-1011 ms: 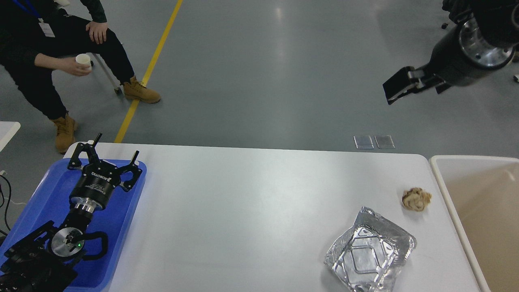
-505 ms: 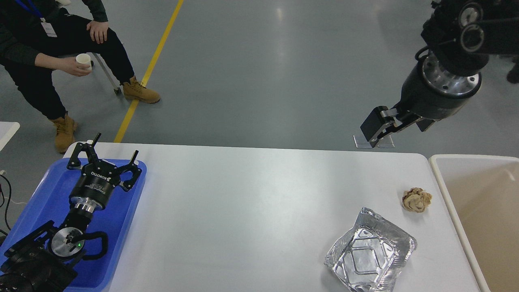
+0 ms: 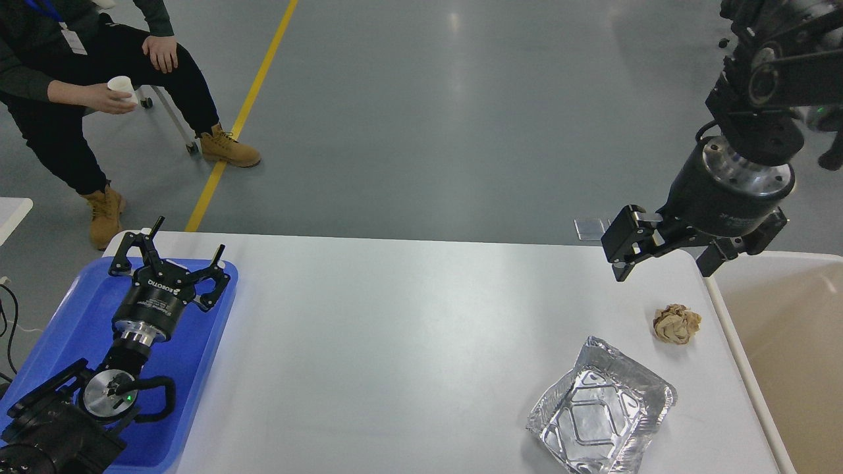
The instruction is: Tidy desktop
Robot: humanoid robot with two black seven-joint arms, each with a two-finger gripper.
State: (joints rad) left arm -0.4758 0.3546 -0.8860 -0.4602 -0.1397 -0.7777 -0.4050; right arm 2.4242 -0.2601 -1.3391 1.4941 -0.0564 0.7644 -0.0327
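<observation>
While both black grippers, left (image 3: 172,253) and right (image 3: 665,253), hang spread and empty, the smooth white rectangular desktop (image 3: 395,342) with rounded corners runs lengthwise left to right.

Blue tray (image 3: 197,368) at my near left, one long edge hanging past the table side. Foil pan (image 3: 600,415) near right, crumpled, open side up, turned corner-on. Brown paper wad (image 3: 676,324) just beyond it, apart from the pan, close to the cream bin (image 3: 777,342) at far right. Grey floor (image 3: 428,118) behind, yellow line (image 3: 240,118) running diagonally. Person (image 3: 79,85) in black seated top left, tan boots (image 3: 227,148), white cup (image 3: 122,89) in hand. Two small clear plates (image 3: 589,228) on the floor, partly hidden. Corner of another white table (image 3: 12,214) at left edge, cables (image 3: 8,322) below it.
</observation>
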